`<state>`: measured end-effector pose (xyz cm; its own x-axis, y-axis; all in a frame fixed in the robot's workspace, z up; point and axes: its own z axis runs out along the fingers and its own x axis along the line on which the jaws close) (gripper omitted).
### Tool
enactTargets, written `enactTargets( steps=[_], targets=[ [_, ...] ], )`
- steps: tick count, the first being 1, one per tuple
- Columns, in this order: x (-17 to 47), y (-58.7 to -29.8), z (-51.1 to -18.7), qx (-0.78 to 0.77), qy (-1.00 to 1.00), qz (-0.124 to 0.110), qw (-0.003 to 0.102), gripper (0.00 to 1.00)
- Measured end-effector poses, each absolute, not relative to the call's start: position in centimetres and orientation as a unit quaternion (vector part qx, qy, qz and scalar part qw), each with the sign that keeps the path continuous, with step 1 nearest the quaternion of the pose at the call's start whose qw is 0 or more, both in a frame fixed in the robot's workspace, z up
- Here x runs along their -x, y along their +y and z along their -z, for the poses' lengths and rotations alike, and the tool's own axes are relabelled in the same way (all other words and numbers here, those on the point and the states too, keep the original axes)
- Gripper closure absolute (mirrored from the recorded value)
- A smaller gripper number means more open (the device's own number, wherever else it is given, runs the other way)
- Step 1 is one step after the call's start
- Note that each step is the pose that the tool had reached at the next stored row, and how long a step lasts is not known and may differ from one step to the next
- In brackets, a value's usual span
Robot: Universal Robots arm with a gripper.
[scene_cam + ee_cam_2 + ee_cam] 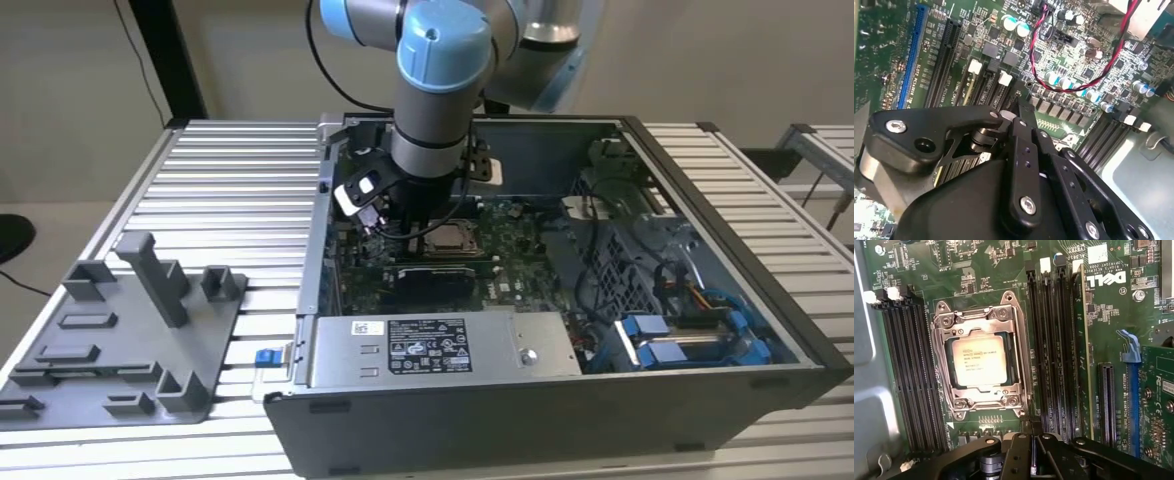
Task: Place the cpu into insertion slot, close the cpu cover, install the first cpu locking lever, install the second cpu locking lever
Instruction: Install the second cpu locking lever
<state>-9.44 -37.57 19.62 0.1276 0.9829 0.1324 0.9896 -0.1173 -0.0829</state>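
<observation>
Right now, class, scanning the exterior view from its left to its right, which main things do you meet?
Grey fixture tray → small blue part → the cpu seated in the insertion slot → blue cables inside the open computer case.

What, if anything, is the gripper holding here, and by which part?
Nothing is held. The gripper has its fingers shut together with nothing between them, just off the edge of the cpu cover. The cpu already sits in the insertion slot.

Open computer case (747,300); grey fixture tray (120,340) well apart from jaws; red-black cable (1054,82) beyond jaws.
</observation>
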Motion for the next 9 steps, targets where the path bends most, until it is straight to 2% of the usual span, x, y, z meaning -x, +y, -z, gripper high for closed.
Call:
enactTargets(
  steps=[9],
  targets=[
    [9.44, -37.54, -19.85, 0.748, -0.66, 0.016, 0.073, 1.0]
  ],
)
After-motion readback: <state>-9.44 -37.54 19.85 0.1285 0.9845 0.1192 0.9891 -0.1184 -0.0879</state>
